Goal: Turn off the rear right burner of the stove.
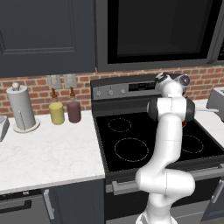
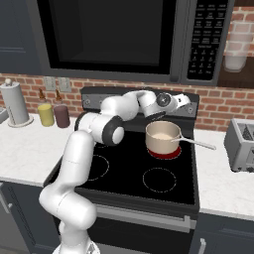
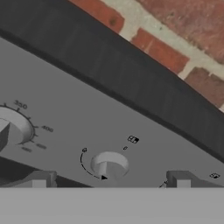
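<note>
Close before the hand camera: small round grey knob (image 3: 109,165) on the grey back panel (image 3: 65,113) of the black glass-top stove (image 2: 119,171), sitting between the two dark fingertips (image 3: 40,180), which stand wide apart and clamp nothing. Larger grey dial (image 3: 13,129) with printed temperature numbers at 9 o'clock of that knob, cut off by the edge. Red brick wall (image 3: 175,48) beyond the panel's dark top edge, toward 1 o'clock.

Seen from the right base camera: white two-finger gripper (image 2: 187,103) reached out level to the right end of the back panel, fingers spread, just at the knobs (contact with a knob cannot be told). Reddish glowing rear right burner (image 2: 163,153) on the glass top, at 6 o'clock of the gripper and near it. Beige saucepan (image 2: 162,136) with pale inside and long steel handle standing on that burner. White-outlined front right ring (image 2: 159,179) at 6 o'clock of the saucepan, bare.

Seen from the left base camera: white arm upright over the stove, hiding most of the right side. On the white marble counter (image 1: 48,153) at 9 o'clock of the stove, a yellow bottle (image 1: 56,111) just beside a dark maroon bottle (image 1: 73,109), and a paper-towel roll on a stand (image 1: 20,107) farther out. Grey toaster (image 2: 241,144) on the counter at 3 o'clock of the stove. Black microwave (image 2: 114,34) mounted at 12 o'clock.
</note>
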Controlling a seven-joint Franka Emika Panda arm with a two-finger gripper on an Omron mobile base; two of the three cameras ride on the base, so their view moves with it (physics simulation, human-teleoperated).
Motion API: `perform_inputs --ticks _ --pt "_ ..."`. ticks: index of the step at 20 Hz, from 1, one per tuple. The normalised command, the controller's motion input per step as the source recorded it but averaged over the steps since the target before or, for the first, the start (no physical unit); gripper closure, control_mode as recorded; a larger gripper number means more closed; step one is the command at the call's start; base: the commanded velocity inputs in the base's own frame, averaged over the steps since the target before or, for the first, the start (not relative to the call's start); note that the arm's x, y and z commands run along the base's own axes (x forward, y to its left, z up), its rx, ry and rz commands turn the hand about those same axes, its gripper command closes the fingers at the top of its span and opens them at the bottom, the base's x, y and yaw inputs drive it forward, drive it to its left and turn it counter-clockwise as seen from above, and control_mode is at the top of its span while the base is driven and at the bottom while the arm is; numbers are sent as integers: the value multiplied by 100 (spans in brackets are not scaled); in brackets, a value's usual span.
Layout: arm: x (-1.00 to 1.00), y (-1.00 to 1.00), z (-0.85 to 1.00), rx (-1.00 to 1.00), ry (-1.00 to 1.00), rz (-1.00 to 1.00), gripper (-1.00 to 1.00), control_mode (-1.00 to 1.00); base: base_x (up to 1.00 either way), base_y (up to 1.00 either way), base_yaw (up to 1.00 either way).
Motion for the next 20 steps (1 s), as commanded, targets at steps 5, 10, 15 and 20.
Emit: perform_inputs --ticks 5,10,15,20 --pt "8 0 -7 0 0 0 -100 -100 0 0 0" --pt "3 0 -15 0 0 0 -100 -100 0 0 0" --pt "0 0 -17 0 0 0 -100 -100 0 0 0" --pt "0 0 -2 0 0 0 -100 -100 0 0 0"
